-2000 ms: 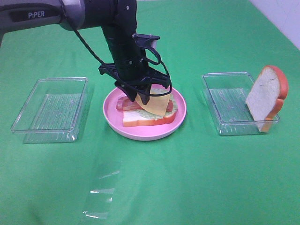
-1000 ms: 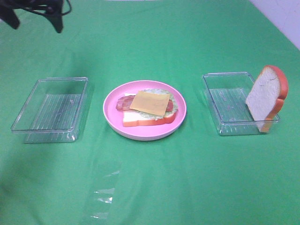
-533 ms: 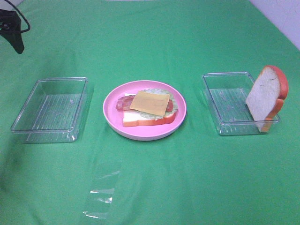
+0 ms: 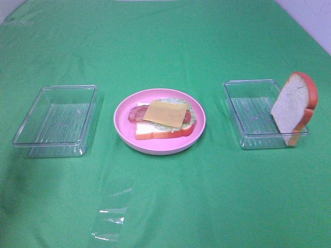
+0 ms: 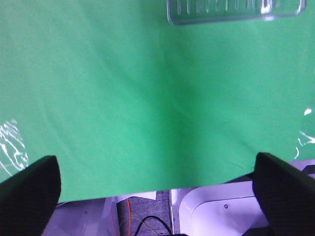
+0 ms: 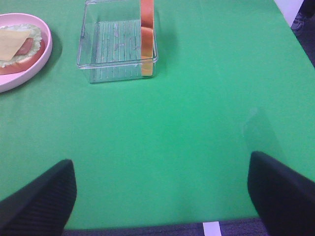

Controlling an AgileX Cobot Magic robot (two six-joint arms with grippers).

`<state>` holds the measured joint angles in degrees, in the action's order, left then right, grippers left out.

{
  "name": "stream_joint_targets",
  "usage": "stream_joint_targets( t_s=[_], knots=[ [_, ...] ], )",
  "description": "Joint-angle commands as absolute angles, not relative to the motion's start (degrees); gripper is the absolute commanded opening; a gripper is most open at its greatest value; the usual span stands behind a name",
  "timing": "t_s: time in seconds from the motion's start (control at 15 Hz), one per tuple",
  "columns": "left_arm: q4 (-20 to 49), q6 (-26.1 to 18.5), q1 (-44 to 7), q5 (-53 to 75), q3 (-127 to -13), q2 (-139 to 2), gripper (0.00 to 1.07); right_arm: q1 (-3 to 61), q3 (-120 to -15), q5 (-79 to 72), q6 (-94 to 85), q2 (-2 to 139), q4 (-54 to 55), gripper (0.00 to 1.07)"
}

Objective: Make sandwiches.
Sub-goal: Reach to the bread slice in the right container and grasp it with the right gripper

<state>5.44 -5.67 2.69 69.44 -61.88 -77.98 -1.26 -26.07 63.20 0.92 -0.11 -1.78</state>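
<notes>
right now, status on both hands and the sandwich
Left hand open, empty, pulled back. Right hand open, empty. Open sandwich on pink plate, cheese on top; last bread slice upright in right tray. Nothing blocking.

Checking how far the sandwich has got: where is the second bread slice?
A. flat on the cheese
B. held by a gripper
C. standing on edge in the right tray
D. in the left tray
C: the bread slice stands on edge in the right tray, while the cheese lies uncovered.
</notes>
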Motion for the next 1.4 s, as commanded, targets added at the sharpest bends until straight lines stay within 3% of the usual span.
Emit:
stream_joint_targets(
  t_s=[0.07,0.13,0.4,0.67,0.87,1.4],
  knots=[
    [5.8,-5.8,2.5,67.8,-53.1,-66.6,0.98,-1.2,-25.9,62.9,0.4,-2.0,-1.7,0.89],
    [5.8,-5.8,2.5,66.1,-45.4,-52.2,0.98,-1.2,-25.9,62.9,0.4,-2.0,-1.7,0.89],
    [4.3,-6.0,2.5,62.6,-35.1,-23.4,0.98,-1.2,-25.9,62.9,0.4,-2.0,-1.7,0.89],
    [4.1,-5.8,2.5,62.6,-30.7,-6.0,0.98,-1.2,-25.9,62.9,0.4,-2.0,-1.7,0.89],
    [5.5,-5.6,2.5,62.0,-29.9,1.8,0.98,-1.2,-25.9,62.9,0.4,-2.0,-1.7,0.89],
    [6.1,-5.2,2.5,61.8,-29.9,1.2,0.98,-1.2,-25.9,62.9,0.4,-1.9,-1.6,0.89]
  ],
)
